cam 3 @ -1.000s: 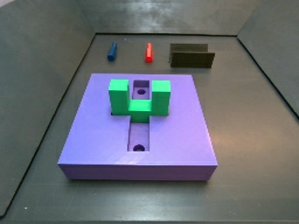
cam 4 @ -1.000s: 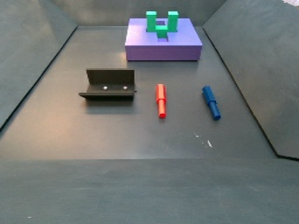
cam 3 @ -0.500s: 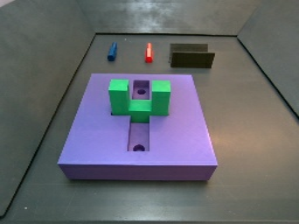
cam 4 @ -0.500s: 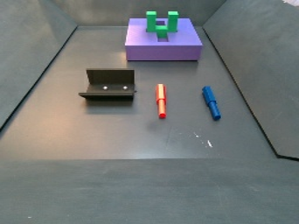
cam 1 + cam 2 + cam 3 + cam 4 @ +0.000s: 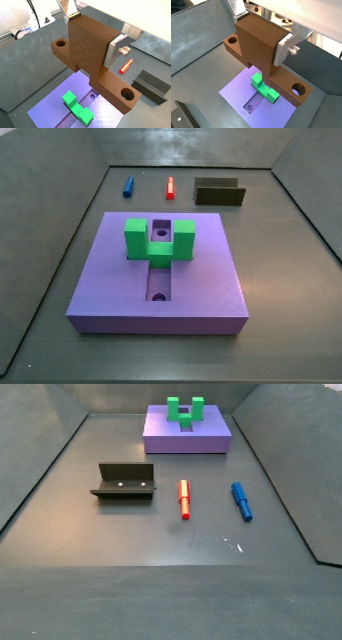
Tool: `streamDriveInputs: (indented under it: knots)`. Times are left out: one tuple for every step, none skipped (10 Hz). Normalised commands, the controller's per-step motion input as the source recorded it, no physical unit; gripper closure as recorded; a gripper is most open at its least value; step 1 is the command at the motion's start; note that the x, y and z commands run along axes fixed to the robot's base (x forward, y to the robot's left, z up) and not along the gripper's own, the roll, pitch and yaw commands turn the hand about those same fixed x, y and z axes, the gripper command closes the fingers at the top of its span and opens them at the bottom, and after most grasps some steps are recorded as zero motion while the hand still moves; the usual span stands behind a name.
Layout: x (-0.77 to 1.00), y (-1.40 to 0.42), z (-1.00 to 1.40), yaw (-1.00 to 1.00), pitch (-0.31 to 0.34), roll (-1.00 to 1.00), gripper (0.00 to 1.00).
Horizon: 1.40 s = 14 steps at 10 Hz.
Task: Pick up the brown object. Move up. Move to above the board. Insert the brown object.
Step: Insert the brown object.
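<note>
The tool (image 5: 90, 37) shows only in the wrist views, where its flat silver fingers (image 5: 117, 47) are clamped on the upright bar of the brown object (image 5: 90, 55), a wood-like piece with a cross part below that carries a round hole at each visible end. In both wrist views the brown object hangs in the air well above the board (image 5: 271, 107), a lavender-purple slab with a green U-shaped block (image 5: 264, 87) on top and a lengthwise groove with holes. In both side views neither the tool nor the brown object appears. There the board (image 5: 107, 278) lies flat on the dark worktop (image 5: 147, 544), with the green U-shaped block (image 5: 158, 238) astride its groove. Well apart from the board stand the fixture (image 5: 123, 481), a red marker-like stick (image 5: 185, 498) and a blue one (image 5: 241, 500), the two sticks lying side by side near the fixture.
</note>
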Motion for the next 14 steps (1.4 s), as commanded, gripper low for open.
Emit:
streamDriveInputs:
  knots:
    - [-0.11,0.03,0.00,-0.18,-0.071,-0.05,1.00]
    - [-0.28,0.00,-0.15,-0.25,-0.214,-0.16,1.00]
    - [0.01,0.00,-0.30,-0.19,-0.140,-0.10,1.00]
    - [0.00,-0.08,-0.49,-0.59,-0.247,-0.11,1.00]
    - [-0.05,-0.09,-0.55,-0.73,-0.283,-0.01,1.00]
    - [-0.02,-0.05,-0.52,-0.76,-0.289,0.00,1.00]
    - [-0.01,-0.02,-0.55,-0.77,-0.260,0.06,1.00]
    - [0.00,-0.03,-0.45,-0.83,-0.164,0.14,1.00]
    - [0.04,-0.08,-0.31,-0.91,-0.060,0.24,1.00]
    - [0.00,-0.05,-0.29,-0.92,-0.007,0.26,1.00]
    - [-0.06,-0.03,-0.28,-0.93,0.010,0.26,1.00]
    - [0.06,-0.03,-0.23,-0.66,0.121,0.27,1.00]
    - [0.04,-0.03,-0.12,-0.81,0.049,0.15,1.00]
    - [0.00,-0.01,-0.10,-1.00,0.000,0.00,1.00]
